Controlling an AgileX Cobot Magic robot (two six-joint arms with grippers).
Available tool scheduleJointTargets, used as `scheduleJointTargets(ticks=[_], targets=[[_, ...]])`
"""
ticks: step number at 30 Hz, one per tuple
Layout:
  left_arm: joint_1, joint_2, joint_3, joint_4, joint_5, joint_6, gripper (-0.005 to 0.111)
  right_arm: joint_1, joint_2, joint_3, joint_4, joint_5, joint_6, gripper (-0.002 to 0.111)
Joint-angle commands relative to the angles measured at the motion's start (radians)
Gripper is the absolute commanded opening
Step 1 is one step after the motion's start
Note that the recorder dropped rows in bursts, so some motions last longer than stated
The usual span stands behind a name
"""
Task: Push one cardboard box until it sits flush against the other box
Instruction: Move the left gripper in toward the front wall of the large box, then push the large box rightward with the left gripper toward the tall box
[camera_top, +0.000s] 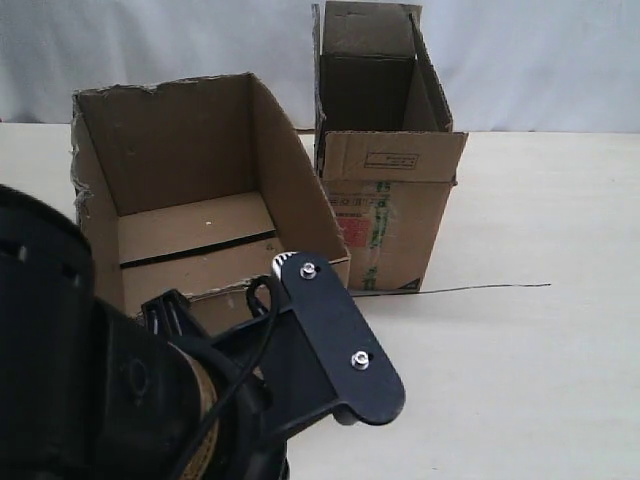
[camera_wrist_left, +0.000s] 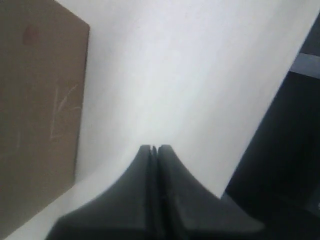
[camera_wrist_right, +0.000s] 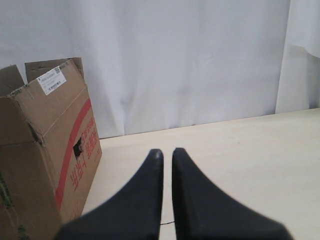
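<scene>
Close to done, by the look of it: your wide, squat brown cardboard box with the ragged torn rim (camera_top: 190, 150) sits left of centre on the pale tabletop (camera_top: 540, 380). Its right wall lies hard by the narrower, taller brown carton with upright flaps and green-printed tape (camera_top: 400, 220), which stands just to the right and a little farther back. The exterior view hides the seam, so you cannot tell whether the sides meet flush. What is left is probably a last shove and squaring-up.

Neither arm touches cardboard. The left gripper (camera_wrist_left: 154, 150), clenched on nothing, hovers over bare table beside a plain brown panel (camera_wrist_left: 40, 115), a nearness only the left wrist view gives you. The right gripper (camera_wrist_right: 167, 156), drawn to a thin slit and empty, points past the carton. Only that view shows you the carton's red-striped side and white sticker (camera_wrist_right: 51, 80).
</scene>
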Motion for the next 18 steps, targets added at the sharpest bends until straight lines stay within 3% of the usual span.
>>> scheduleJointTargets(ticks=[1, 7, 15, 18], targets=[[-0.008, 0.02, -0.008, 0.135, -0.016, -0.009, 0.0, -0.002, -0.003, 0.003, 0.002, -0.009, 0.004, 0.005], [-0.008, 0.021, 0.087, 0.22, -0.023, -0.007, 0.0, -0.002, -0.003, 0.003, 0.002, -0.009, 0.004, 0.005], [-0.008, 0.021, 0.149, 0.327, -0.148, -0.073, 0.0, -0.002, -0.003, 0.003, 0.002, -0.009, 0.004, 0.005], [0.04, 0.021, 0.149, 0.381, -0.154, -0.087, 0.0, -0.002, -0.003, 0.003, 0.002, -0.009, 0.004, 0.005]])
